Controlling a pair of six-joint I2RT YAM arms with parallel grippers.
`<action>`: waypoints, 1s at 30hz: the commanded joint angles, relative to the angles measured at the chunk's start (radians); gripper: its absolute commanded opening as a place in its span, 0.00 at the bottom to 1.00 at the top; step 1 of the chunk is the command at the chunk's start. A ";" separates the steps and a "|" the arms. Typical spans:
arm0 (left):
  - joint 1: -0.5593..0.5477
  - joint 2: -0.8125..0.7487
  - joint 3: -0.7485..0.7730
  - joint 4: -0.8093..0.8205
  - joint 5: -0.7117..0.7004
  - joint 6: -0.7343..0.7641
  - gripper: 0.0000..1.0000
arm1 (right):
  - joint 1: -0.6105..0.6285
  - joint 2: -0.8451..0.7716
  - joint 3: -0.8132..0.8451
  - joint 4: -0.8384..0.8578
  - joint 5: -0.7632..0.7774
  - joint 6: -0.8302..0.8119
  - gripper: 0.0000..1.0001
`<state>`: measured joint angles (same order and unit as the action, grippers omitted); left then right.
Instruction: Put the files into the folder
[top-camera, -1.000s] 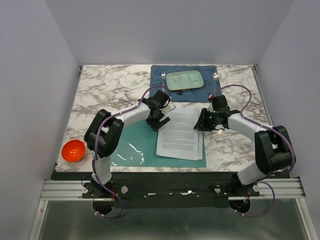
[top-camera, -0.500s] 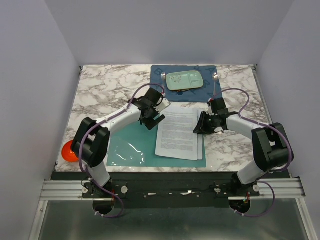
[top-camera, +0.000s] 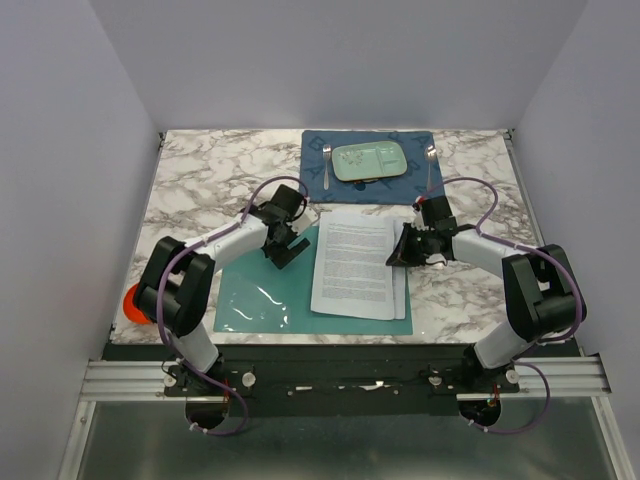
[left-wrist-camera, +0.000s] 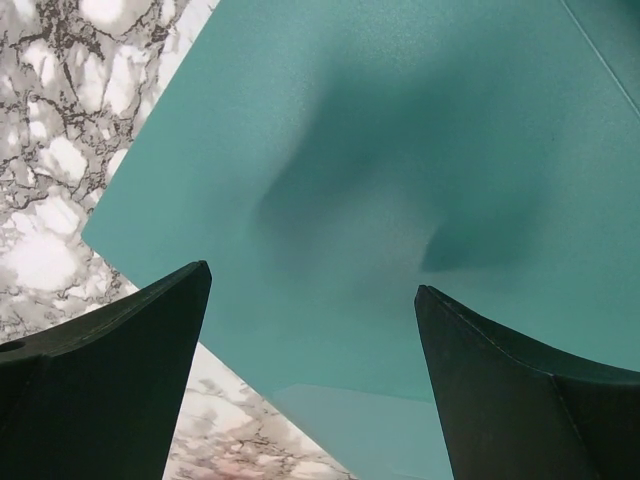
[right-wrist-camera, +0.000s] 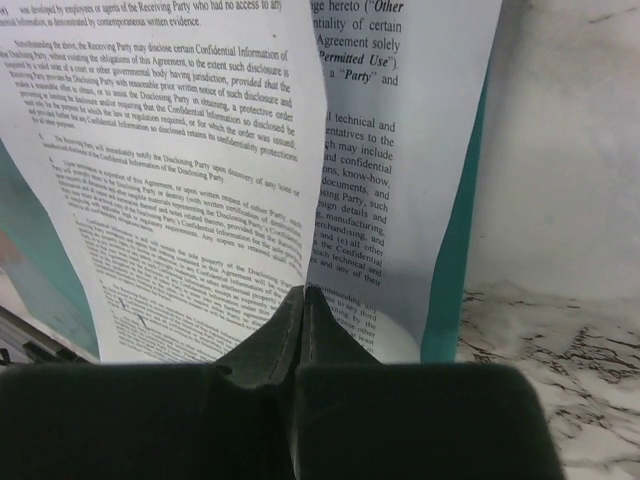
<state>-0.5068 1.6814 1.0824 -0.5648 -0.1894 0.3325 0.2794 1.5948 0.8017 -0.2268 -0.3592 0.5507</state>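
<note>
The teal folder (top-camera: 250, 295) lies open near the table's front. The files (top-camera: 355, 265), white printed sheets, lie stacked on its right leaf. My right gripper (top-camera: 401, 252) is at the stack's right edge. In the right wrist view it (right-wrist-camera: 305, 292) is shut on the edge of the top sheet (right-wrist-camera: 180, 200), which lifts and curls above a lower sheet (right-wrist-camera: 410, 170). A strip of the folder (right-wrist-camera: 455, 260) shows beside them. My left gripper (top-camera: 283, 250) is open and empty over the far corner of the left leaf (left-wrist-camera: 400, 150), with its fingers (left-wrist-camera: 120, 380) spread wide.
A pale green plate (top-camera: 368, 161) sits on a dark blue placemat (top-camera: 410, 187) at the back, with a fork (top-camera: 326, 153) and a spoon (top-camera: 430, 155) beside it. An orange bowl (top-camera: 130, 300) is at the front left, partly hidden by my left arm. Marble table (top-camera: 200, 180).
My left gripper has moved left, off the papers' far left corner, to above the folder's left leaf. My right gripper has stayed at the papers' right edge.
</note>
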 joint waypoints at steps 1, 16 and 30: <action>0.031 -0.006 0.031 0.008 0.021 0.005 0.98 | -0.008 -0.028 -0.006 0.033 -0.053 0.015 0.01; 0.423 -0.183 0.067 -0.162 0.140 0.108 0.99 | 0.105 -0.211 0.174 -0.012 -0.132 -0.086 0.01; 0.531 -0.265 -0.141 -0.139 0.174 0.212 0.99 | 0.339 -0.065 0.363 -0.108 -0.012 -0.184 0.01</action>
<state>0.0139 1.4555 0.9649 -0.7071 -0.0376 0.4980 0.5972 1.5040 1.1397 -0.2813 -0.4183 0.4065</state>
